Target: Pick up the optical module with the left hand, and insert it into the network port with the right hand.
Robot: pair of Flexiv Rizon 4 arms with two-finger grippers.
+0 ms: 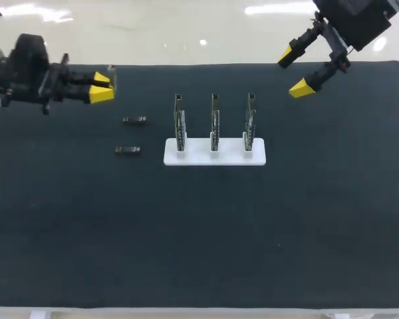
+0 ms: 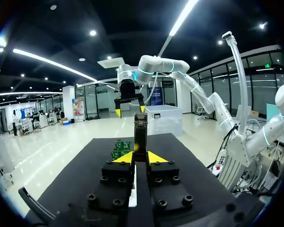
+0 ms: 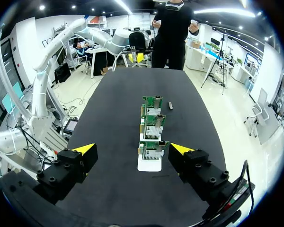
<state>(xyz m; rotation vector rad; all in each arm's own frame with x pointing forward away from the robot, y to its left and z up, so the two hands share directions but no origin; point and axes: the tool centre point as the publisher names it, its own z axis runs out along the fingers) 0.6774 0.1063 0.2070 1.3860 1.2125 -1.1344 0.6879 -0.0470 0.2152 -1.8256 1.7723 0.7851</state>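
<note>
Over the far left corner of the dark table [image 1: 66, 226], the left gripper [image 1: 101, 88] hangs above the cloth with its fingers pointing toward the middle. Its yellow tips are drawn close together and clamp the optical module [image 2: 140, 132], a dark slim bar that sticks straight out ahead of the fingers in the left wrist view. Just to the right, two more modules lie flat on the cloth: the far loose module [image 1: 133, 119] and, nearer the front edge, the near loose module [image 1: 127, 150]. They lie apart from each other and from the gripper. Near the table's middle sits a white base [image 1: 215, 154] carrying three port boards in a row, all upright: the left board [image 1: 179, 123], the middle board [image 1: 215, 121] and the right board [image 1: 250, 121]. Above the far right corner, well clear of the boards, the right gripper [image 1: 296, 72] hangs in the air with its fingers spread wide and nothing between them. In the right wrist view the row of boards stands ahead of it, lined up between its open tips.
</note>
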